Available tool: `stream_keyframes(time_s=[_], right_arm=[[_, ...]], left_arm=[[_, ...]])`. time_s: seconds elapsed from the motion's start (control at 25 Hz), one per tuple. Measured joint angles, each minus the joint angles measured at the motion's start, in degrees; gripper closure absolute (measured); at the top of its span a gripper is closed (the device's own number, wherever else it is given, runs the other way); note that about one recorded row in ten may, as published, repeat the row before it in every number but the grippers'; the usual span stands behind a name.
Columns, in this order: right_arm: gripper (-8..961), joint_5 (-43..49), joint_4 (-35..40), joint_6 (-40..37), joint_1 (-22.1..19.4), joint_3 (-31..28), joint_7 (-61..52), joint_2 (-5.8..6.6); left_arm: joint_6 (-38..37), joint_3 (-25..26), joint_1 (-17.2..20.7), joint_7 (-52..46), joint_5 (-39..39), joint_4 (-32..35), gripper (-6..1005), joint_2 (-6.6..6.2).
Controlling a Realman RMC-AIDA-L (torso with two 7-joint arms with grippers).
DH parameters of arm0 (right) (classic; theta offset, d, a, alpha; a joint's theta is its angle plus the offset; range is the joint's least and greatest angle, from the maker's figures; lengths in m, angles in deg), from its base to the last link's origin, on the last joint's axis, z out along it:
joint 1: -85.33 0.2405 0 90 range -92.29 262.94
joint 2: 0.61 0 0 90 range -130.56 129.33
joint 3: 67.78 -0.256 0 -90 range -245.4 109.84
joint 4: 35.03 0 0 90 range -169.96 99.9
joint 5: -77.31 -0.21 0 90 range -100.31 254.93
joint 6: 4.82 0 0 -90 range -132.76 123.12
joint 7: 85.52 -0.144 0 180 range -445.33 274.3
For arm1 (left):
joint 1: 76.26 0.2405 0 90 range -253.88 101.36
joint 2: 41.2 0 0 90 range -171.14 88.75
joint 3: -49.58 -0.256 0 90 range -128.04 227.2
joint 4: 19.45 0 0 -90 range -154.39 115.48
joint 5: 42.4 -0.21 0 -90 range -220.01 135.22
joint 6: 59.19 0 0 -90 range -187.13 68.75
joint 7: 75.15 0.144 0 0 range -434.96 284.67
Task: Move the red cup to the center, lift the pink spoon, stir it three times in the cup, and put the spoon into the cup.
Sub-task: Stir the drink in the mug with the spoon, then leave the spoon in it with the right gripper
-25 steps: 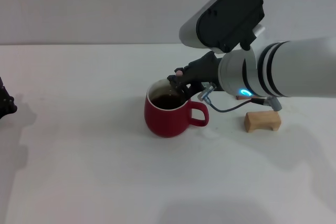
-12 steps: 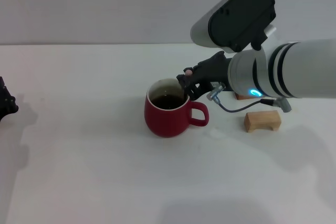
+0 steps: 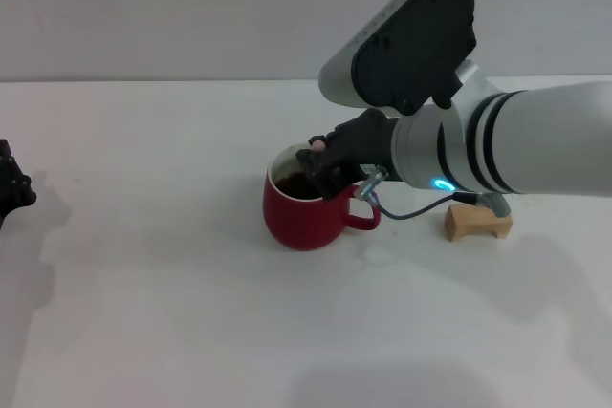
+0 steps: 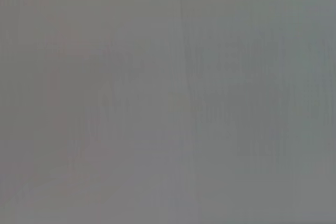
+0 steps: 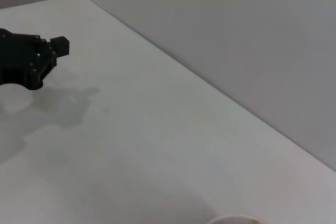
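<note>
The red cup (image 3: 304, 214) stands in the middle of the white table, its handle toward my right side, with dark liquid inside. My right gripper (image 3: 323, 167) hangs over the cup's far rim, shut on the pink spoon. Only the spoon's pale pink handle tip (image 3: 316, 143) shows above the fingers; its bowl is hidden behind the gripper, down in the cup. The cup's white rim (image 5: 234, 219) just shows in the right wrist view. My left gripper (image 3: 10, 190) is parked at the table's far left edge and also shows in the right wrist view (image 5: 26, 59).
A tan wooden block (image 3: 477, 220) lies on the table to the right of the cup, partly under my right arm. A grey wall runs behind the table. The left wrist view shows only a blank grey surface.
My right gripper, holding the spoon, swung to the right over the cup and has now come back left and slightly lower over the rim. The cup and left arm have not moved.
</note>
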Motion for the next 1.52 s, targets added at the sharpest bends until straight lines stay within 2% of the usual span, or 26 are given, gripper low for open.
stream_keyframes(time_s=[0.44, 0.8, 1.2, 1.52], right_arm=[[819, 0.1, 4.6, -3.0, 2.7, -1.5, 0.2, 0.18], [819, 0.4, 4.2, -2.5, 1.4, -3.5, 0.8, 0.36], [819, -0.3, 2.7, -2.0, 0.7, 0.0, 0.7, 0.04], [818, -2.2, 4.2, -3.6, 2.5, 0.8, 0.8, -0.05]], left_arm=[[0.0, 0.0, -0.2, 0.0, -0.2, 0.0, 1001, 0.00], [0.3, -0.1, -0.3, 0.0, -0.1, 0.0, 1001, 0.09], [0.5, -0.3, -0.3, 0.0, -0.2, 0.0, 1001, 0.09], [0.5, -0.3, -0.3, -0.1, -0.2, 0.0, 1001, 0.16]])
